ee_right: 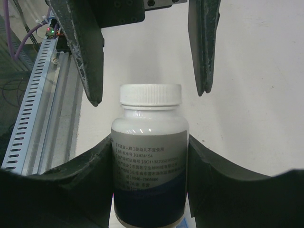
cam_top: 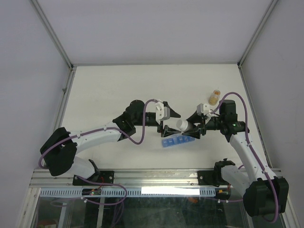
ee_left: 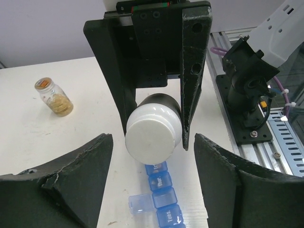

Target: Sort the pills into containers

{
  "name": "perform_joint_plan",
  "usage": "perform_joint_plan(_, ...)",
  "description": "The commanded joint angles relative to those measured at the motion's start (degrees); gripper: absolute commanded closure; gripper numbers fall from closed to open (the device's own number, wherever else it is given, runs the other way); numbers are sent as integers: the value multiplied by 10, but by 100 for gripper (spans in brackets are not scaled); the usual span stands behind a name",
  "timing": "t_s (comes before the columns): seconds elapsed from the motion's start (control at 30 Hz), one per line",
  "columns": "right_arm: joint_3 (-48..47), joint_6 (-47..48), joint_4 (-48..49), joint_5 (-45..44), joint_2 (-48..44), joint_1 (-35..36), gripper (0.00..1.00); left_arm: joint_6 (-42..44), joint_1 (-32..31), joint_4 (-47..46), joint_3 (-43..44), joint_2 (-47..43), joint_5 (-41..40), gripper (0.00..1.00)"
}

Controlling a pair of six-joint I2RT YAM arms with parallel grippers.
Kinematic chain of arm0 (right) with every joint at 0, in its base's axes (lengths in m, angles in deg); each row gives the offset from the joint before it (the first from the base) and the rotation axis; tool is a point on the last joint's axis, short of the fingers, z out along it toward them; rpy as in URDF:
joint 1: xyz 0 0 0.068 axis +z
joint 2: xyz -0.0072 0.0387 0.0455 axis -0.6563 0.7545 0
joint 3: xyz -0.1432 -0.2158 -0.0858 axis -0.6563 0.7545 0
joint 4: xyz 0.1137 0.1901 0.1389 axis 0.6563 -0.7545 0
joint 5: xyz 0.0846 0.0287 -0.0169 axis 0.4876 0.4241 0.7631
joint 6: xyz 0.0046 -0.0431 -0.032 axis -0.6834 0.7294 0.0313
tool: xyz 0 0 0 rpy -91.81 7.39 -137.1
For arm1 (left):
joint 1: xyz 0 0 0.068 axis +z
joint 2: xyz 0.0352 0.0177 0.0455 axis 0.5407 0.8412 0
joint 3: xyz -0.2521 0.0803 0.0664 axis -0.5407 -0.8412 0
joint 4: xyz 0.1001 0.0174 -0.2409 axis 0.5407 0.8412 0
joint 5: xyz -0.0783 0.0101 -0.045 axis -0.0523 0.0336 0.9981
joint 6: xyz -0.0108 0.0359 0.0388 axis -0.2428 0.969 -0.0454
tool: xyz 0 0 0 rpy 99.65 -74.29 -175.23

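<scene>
Reaching in from the left of the overhead view, my left gripper (cam_top: 172, 122) is spread wide. Its two fingers (ee_right: 90, 52) flank the cap (ee_right: 150, 95) of a white capped bottle (cam_top: 182, 125) without touching it, and the right wrist camera shows a gap on each side. The bottle hangs on its side above the table (cam_top: 109, 85), cap pointing left toward that spread gripper. The cap is on and the walls are opaque, so I cannot tell what is inside. A grey and dark blue label (ee_right: 149, 161) with printed Chinese text wraps its body.

Just nearer than the bottle, flat on the white table, lies the blue pill-organiser strip (cam_top: 176, 141), a row of small square cells with day names on their lids. One lid (ee_left: 139, 205) is flipped open to the side, and the other lids in view are down. I cannot tell what the cells hold.

To the right, my right gripper (cam_top: 190, 127) is pinching the bottle's body between both fingers. Farther right and toward the back, well apart from the strip, a small glass jar (cam_top: 214, 98) stands upright with tan contents inside.
</scene>
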Motion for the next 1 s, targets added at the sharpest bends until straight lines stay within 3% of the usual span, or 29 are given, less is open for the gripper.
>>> perform_joint_plan(0.0,-22,11,16,11,-4,-1,100,9,1,-10,34,14,32,33)
perform_joint_plan(0.2,-23,12,16,10,-4,-2,100,-9,1,-9,48,29,45,42)
perform_joint_plan(0.3,-23,11,16,10,-3,-1,100,-15,1,-4,51,33,48,55)
perform_joint_plan(0.4,-23,12,16,9,-3,-2,100,-25,1,-4,50,28,47,75)
perform_joint_plan(0.47,-23,12,16,10,-3,-1,100,-43,1,-11,46,24,46,80)
perform_joint_plan(0.67,-23,12,15,9,-3,-2,100,-195,-2,-70,18,6,25,100)
perform_joint_plan(0.8,-23,12,16,9,-3,-2,100,-310,-11,-89,-3,-14,-45,100)
perform_joint_plan(0.97,-22,12,16,8,-1,-2,100,-450,-17,-51,-4,-21,-136,100)
